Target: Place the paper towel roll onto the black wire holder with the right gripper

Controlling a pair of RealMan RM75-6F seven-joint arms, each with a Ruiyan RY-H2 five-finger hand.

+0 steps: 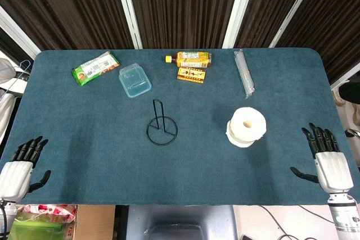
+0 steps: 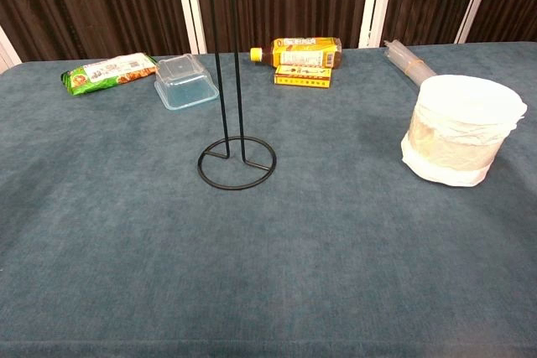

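The white paper towel roll (image 1: 246, 126) (image 2: 460, 130) stands on end on the blue table, right of centre. The black wire holder (image 1: 161, 123) (image 2: 232, 115) stands upright at the middle of the table, its post bare. My right hand (image 1: 324, 157) hovers above the table's front right corner, fingers spread and holding nothing, well to the right of the roll. My left hand (image 1: 23, 162) hovers above the front left corner, also with its fingers apart and empty. Neither hand shows in the chest view.
Along the back stand a green snack packet (image 1: 95, 67), a clear plastic box (image 1: 134, 80), a lying drink bottle (image 1: 191, 58) with a small yellow box (image 1: 192, 75) in front of it, and a sleeve of clear cups (image 1: 244, 71).
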